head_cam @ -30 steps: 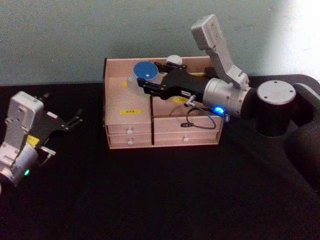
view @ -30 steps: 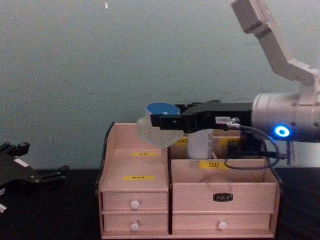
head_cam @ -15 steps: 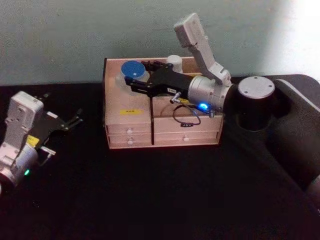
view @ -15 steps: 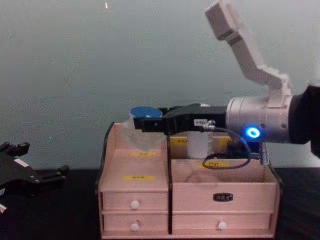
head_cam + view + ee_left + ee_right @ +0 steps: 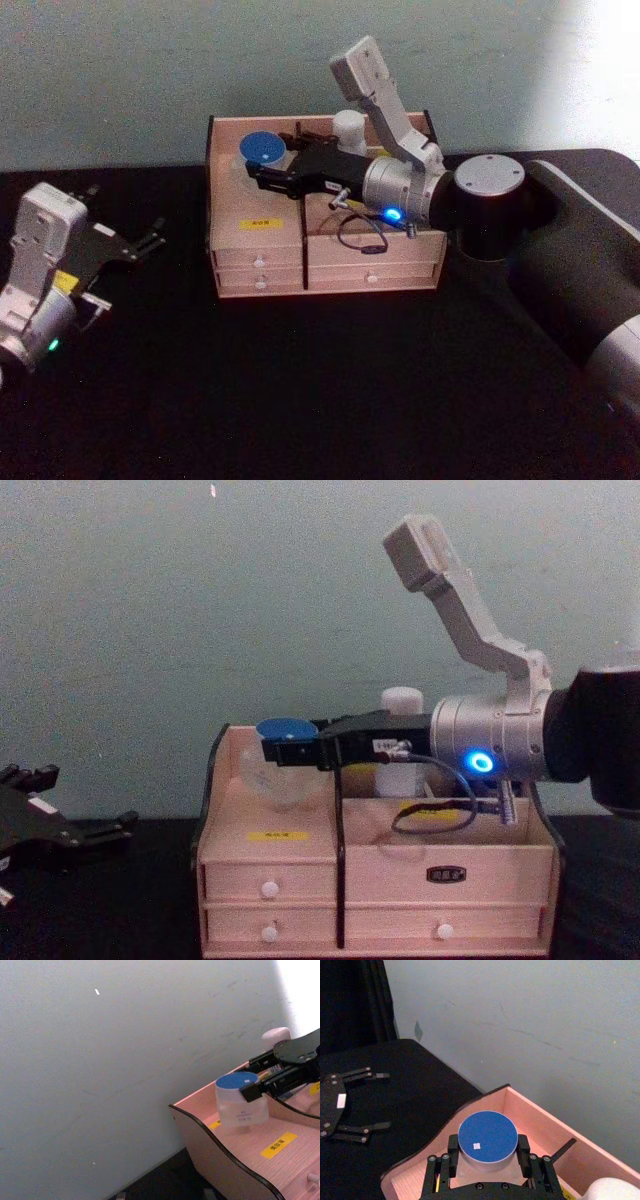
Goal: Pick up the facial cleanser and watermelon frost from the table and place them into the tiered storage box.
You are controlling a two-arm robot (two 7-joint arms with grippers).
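Right arm extends horizontally; right tool (image 5: pixel 288 752) clamps the jar (image 5: pixel 283 783), with the box (image 5: pixel 440 860) compartment directly beneath. Left tool (image 5: pixel 375 1101) parked, fingers spread.

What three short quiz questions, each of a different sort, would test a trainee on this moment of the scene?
1. True or false: the right gripper is shut on the watermelon frost.
2. Choose one. Where is the facial cleanser? A: lying on the table. B: standing in the tiered storage box. C: in a person's hand.
3. Fill in the gap: the left gripper, to the left of the box, holds nothing and its fingers are ___.

Key: 1 true; 2 B; 3 open.
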